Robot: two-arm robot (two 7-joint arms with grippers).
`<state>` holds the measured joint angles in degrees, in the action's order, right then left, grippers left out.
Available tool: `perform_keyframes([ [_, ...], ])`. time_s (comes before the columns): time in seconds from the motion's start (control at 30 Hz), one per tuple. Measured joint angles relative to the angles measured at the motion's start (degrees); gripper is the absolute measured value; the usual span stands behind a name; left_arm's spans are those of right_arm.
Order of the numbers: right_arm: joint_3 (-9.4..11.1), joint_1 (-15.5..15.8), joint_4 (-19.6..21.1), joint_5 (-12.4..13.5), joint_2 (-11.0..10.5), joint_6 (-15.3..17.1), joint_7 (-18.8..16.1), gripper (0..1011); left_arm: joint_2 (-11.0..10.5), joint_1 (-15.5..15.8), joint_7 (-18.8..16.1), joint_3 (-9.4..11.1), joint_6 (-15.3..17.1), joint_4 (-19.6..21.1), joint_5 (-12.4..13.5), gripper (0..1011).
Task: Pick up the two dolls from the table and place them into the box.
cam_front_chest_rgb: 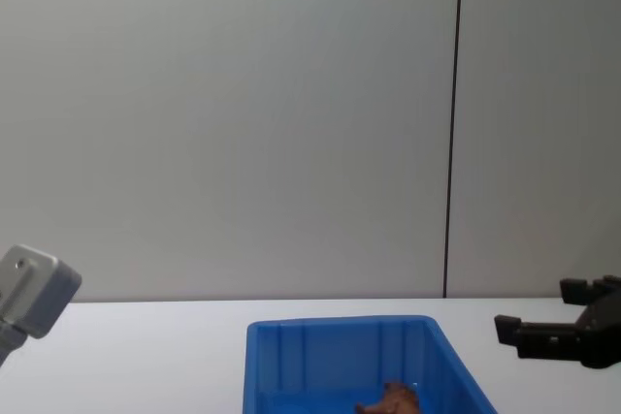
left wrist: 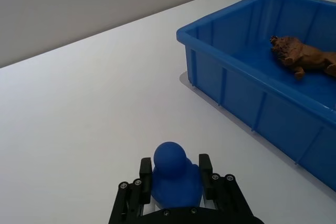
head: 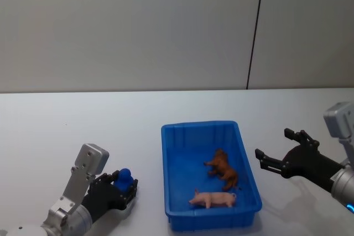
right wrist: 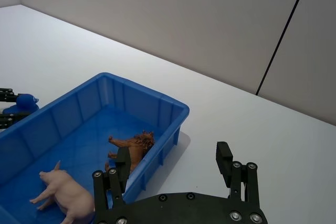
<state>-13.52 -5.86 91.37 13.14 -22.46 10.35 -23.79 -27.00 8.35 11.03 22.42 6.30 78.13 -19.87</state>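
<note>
Two dolls [head: 221, 171] [head: 213, 198] in box [head: 171, 169]; one blue toy [head: 124, 180].

We see a bare test space, most like a robotics lab or demo bench. A plain white table [head: 83, 120] runs back to a flat grey panelled wall [head: 127, 26] split by one dark vertical seam [head: 254, 31]. Nothing domestic hangs there. Two robot arms reach over the surface, and the blue box [head: 171, 175] with toy animals sits as a staged prop.
</note>
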Motion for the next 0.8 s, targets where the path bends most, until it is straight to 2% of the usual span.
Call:
perform_keyframes([
  [0.4, 0.0, 0.0, 0.0, 0.0, 0.0, 0.0, 0.0, 1001, 0.25, 0.44, 0.52, -0.31, -0.12, -0.35, 0.55, 481],
  [0.8, 0.0, 0.0, 0.0, 0.0, 0.0, 0.0, 0.0, 1001, 0.5, 1.9, 0.75, -1.11, -1.98, 3.04, 2.01, 408],
])
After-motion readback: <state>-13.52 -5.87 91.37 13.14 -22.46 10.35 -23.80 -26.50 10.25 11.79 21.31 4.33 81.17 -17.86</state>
